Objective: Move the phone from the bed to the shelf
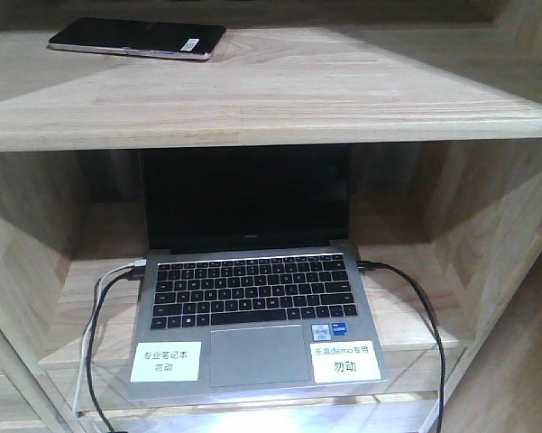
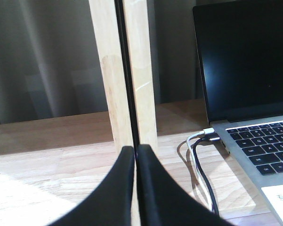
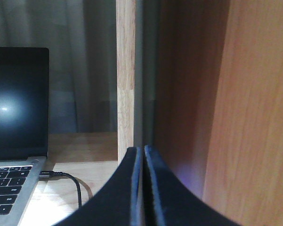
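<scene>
Two big things fill the room from where I'm standing: the shelf (image 1: 252, 108) with its thick pale boards, and below the top board the open grey laptop (image 1: 252, 307) in its own compartment, cables (image 1: 428, 316) plugged in on both sides. It has white stickers on the palm rest.

The phone (image 1: 137, 40) is lying flat on the upper board, back left, face up, nothing touching it. So to me the job looks basically done. The bed isn't in any view.

If anyone had to grab that phone again: it's thin, stiff, glossy and probably slippery, glass so kinda fragile. I'd pinch it across the long metal edges, not the flat faces.

Both pincers are empty and pressed together, down at laptop level. The left gripper (image 2: 134, 153) points at a wooden upright, the right gripper (image 3: 143, 153) at the side wall.
</scene>
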{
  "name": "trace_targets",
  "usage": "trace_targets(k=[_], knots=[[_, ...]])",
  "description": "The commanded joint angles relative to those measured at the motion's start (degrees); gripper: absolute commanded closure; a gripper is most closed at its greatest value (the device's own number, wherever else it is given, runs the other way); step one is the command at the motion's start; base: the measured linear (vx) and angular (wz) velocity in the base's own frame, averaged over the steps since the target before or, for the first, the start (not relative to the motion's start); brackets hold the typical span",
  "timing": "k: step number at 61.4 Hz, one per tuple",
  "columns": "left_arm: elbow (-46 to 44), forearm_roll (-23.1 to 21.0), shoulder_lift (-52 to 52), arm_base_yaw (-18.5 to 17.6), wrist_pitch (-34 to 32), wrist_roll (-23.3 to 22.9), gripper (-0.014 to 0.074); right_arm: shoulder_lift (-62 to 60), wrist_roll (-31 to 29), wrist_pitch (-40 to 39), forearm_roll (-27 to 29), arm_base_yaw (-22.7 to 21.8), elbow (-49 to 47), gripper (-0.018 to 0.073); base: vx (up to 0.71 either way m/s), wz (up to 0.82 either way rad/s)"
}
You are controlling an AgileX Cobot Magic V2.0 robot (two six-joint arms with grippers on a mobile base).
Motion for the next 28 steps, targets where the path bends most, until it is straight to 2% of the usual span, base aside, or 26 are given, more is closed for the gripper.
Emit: trace_targets(k=[1,28], knots=[[-1.46,-0.26,-0.61,-0.12,-4.09,-0.22,0.0596,-0.71,-0.64,-3.86,-0.11,-0.35,0.50,0.0564,0.00,0.00],[-1.46,-0.26,-0.61,-0.12,-4.09,-0.22,0.0596,-0.71,-0.64,-3.86,-0.11,-0.35,0.50,0.0564,0.00,0.00]])
